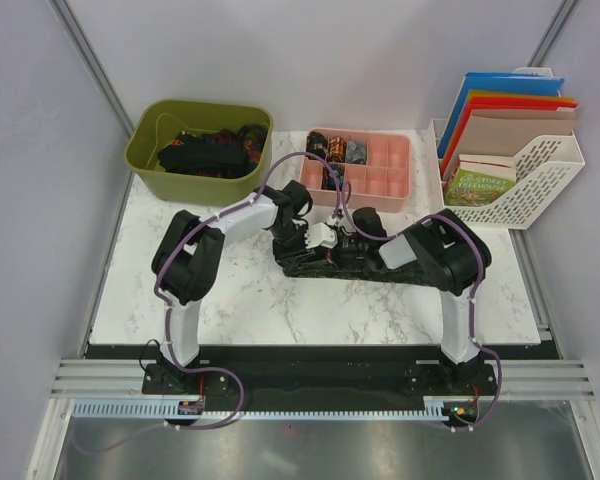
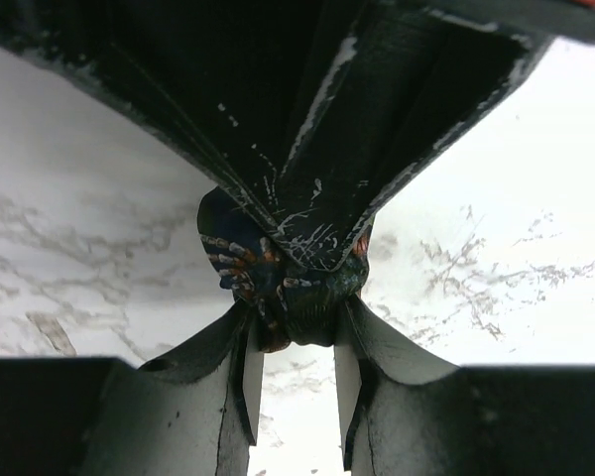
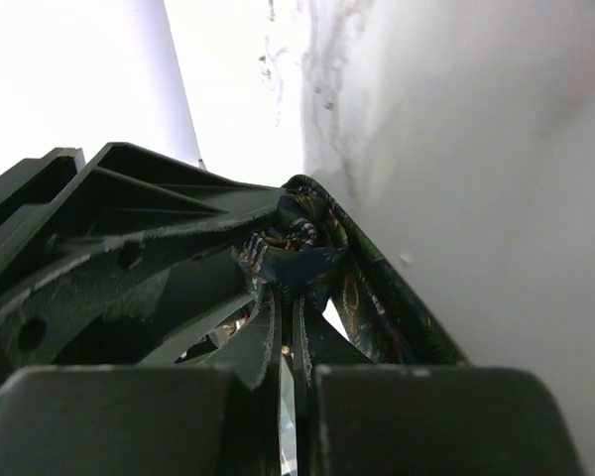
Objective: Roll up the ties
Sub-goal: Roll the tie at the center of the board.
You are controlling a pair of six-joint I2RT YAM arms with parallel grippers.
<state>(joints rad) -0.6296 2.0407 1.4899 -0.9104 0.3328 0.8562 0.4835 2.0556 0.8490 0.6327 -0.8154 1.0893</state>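
Note:
A dark patterned tie lies across the middle of the marble table, partly under my right arm. My left gripper and right gripper meet over its left part. In the left wrist view the left gripper pinches the small rolled end of the tie at its fingertips, with the right gripper's black fingers coming in from above. In the right wrist view the right gripper is fully closed, with a fold of the tie just at its fingertips.
A green bin with several loose ties stands at the back left. A pink compartment tray with rolled ties is at the back middle. A white file rack with folders and books is at the back right.

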